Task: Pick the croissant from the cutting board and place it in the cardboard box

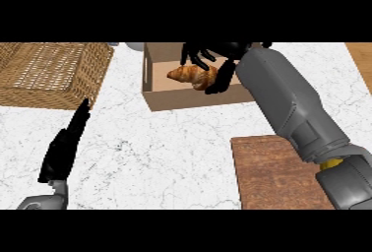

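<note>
head view: right robot hand (224,50) is curled round the croissant (190,75), over the open cardboard box (156,101). can't tell its height above the box floor. suggest: lower mid-box, clear of the walls, then uncurl and lift straight out. nothing else shows in the box. wicker basket (51,74) at far left, contents not visible. left robot hand (62,147) rests open on the table (167,157), lower left.

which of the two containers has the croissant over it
The plain cardboard box, top centre: the right hand holds the croissant over its opening. The woven wicker basket sits off to the left.
</note>
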Action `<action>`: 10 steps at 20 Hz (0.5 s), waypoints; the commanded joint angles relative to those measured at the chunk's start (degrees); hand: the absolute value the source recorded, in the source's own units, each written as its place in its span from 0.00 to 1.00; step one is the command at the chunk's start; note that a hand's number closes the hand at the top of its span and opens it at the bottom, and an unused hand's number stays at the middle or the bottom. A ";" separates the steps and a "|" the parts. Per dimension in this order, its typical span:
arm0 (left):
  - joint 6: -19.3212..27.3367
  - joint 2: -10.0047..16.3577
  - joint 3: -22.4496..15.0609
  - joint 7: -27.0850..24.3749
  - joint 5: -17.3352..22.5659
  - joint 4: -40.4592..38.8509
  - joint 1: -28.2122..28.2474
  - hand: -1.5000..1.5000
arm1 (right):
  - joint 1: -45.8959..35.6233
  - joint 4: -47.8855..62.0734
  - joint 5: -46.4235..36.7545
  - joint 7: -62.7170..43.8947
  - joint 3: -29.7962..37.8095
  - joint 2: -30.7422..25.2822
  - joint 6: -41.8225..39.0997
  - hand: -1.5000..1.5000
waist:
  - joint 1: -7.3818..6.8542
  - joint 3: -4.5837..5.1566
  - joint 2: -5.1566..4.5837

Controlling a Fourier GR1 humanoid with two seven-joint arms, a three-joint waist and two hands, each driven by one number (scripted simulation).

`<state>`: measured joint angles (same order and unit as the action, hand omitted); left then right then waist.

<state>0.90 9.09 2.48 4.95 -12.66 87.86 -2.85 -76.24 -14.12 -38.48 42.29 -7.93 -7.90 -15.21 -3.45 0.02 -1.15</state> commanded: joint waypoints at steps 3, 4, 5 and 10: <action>-0.20 -0.15 -0.14 -0.28 -0.02 0.83 1.03 0.50 | -0.60 5.40 -0.93 -2.05 0.42 4.03 0.72 0.00 | -0.14 -0.01 -0.07; 0.96 -1.45 -2.06 1.32 -1.70 2.61 1.17 0.50 | -0.81 5.60 -0.27 -1.88 1.45 4.05 2.61 0.00 | -0.54 -0.04 -0.22; 1.27 -0.79 -1.17 0.46 -1.77 2.38 0.53 0.50 | -1.26 6.21 -0.12 -2.28 1.72 4.15 1.64 0.00 | -0.42 -0.02 -0.21; 1.01 -1.32 -0.85 -2.57 -1.06 -0.04 2.34 0.50 | -1.91 6.82 6.22 -3.54 8.32 6.37 0.74 0.00 | -0.56 0.00 -0.34</action>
<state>1.22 8.46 1.95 4.36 -13.23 88.56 -1.77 -77.28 -8.29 -36.03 40.17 -3.71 -3.00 -13.96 -3.79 0.01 -1.39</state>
